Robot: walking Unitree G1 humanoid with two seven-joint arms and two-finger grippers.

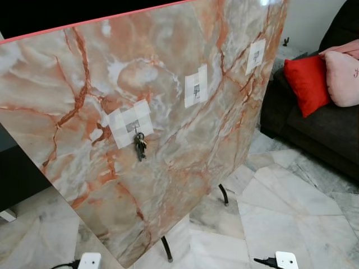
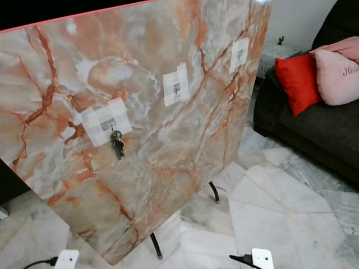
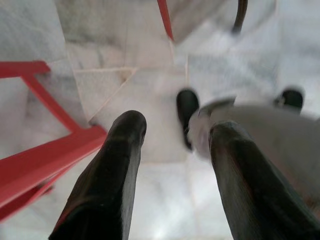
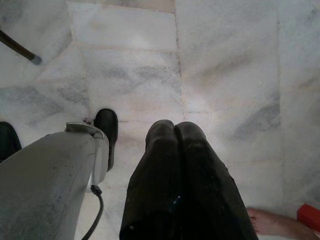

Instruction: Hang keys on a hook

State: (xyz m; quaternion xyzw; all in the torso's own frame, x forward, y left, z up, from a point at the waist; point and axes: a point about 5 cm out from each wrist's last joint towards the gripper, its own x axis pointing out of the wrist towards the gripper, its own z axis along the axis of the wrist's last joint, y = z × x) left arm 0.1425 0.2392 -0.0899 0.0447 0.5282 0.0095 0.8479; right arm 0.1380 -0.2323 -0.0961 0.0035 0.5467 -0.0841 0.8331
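Hung from the first hook, the keys — a small dark bunch dangling against the marbled board, just below the white tape patch holding that hook. Further along the board from the keys, toward the sofa, seen a second hook on its own tape square, and beyond that a third hook near the board's far edge; both bare. Propped at a tilt, the board, on thin dark legs, with a red trim running along its upper edge. Past the third hook stood a dark sofa carrying a red cushion and, touching it on the far side, a pink cushion. Below the board lay a pale marble-tiled floor. Hung low over that floor, well apart from the keys, both arms: the left gripper with its two black fingers spread and nothing between them, red frame bars just beside it — the right gripper with its fingers pressed together, clenched on nothing. Near the right gripper, at the edge of its wrist view, showed a person's bare foot on the tiles.
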